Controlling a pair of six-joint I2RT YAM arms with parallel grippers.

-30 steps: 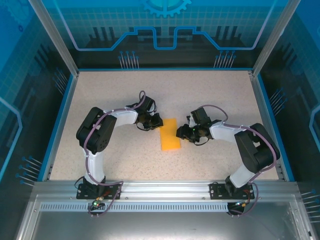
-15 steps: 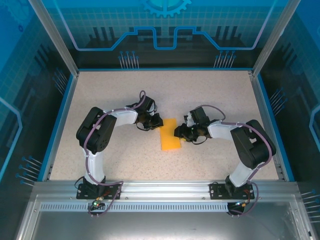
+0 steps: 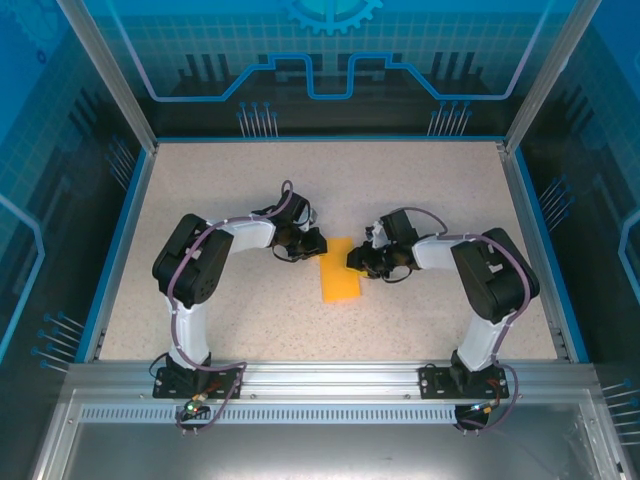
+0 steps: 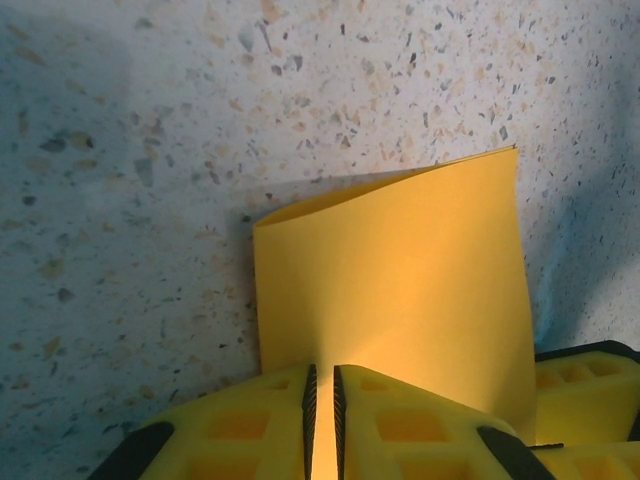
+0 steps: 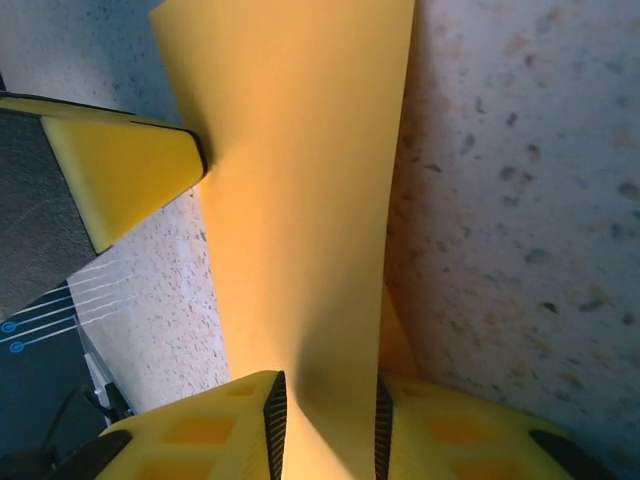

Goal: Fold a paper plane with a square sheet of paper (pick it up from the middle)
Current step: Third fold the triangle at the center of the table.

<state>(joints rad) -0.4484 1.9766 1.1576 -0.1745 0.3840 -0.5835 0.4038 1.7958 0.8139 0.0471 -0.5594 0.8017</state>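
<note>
Jaws of the left gripper (image 4: 322, 420) were slightly apart over the sheet of paper (image 3: 340, 272); those of the right gripper (image 5: 330, 425) stood apart, straddling it. The sheet lay folded in half at the centre of the table (image 3: 200, 200). Judged early: nose and wing folds outstanding.

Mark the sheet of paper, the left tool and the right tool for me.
sheet of paper (image 3: 341, 282), top view, its bare near half
left tool (image 4: 322, 385), left wrist view, slit between its fingertips
right tool (image 5: 326, 405), right wrist view, midway between its fingertips
</note>
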